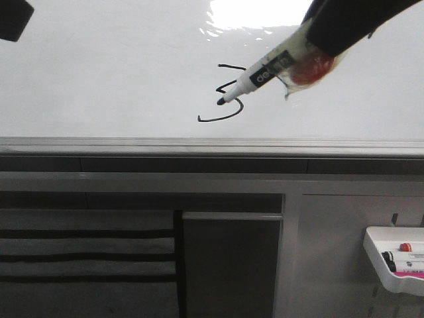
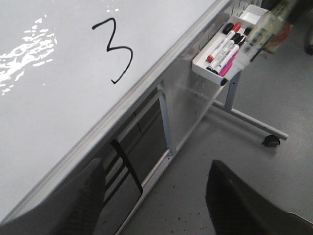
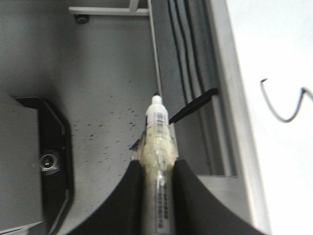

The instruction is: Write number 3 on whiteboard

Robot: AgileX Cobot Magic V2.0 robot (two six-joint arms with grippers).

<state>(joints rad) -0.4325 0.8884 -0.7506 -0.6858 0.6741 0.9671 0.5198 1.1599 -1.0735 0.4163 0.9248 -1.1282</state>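
The whiteboard [image 1: 99, 79] fills the upper front view, and a black number 3 [image 1: 224, 119] is drawn on it right of centre. My right gripper [image 3: 157, 169] is shut on a white marker [image 1: 262, 76], whose black tip sits in front of the digit's middle. In the right wrist view the marker [image 3: 159, 132] points out over the floor beside the whiteboard [image 3: 274, 49], with part of the number 3 [image 3: 283, 119] off to one side. The left wrist view shows the whole number 3 [image 2: 131, 56] on the whiteboard [image 2: 58, 98]. My left gripper [image 2: 156, 205] is open, holding nothing, in front of the whiteboard.
A grey metal strip [image 1: 199, 146] runs along the board's lower edge. A small white tray [image 1: 377, 258] with several markers hangs at the lower right, and the tray [image 2: 203, 66] also shows in the left wrist view. A caster wheel [image 2: 270, 141] stands on the grey floor.
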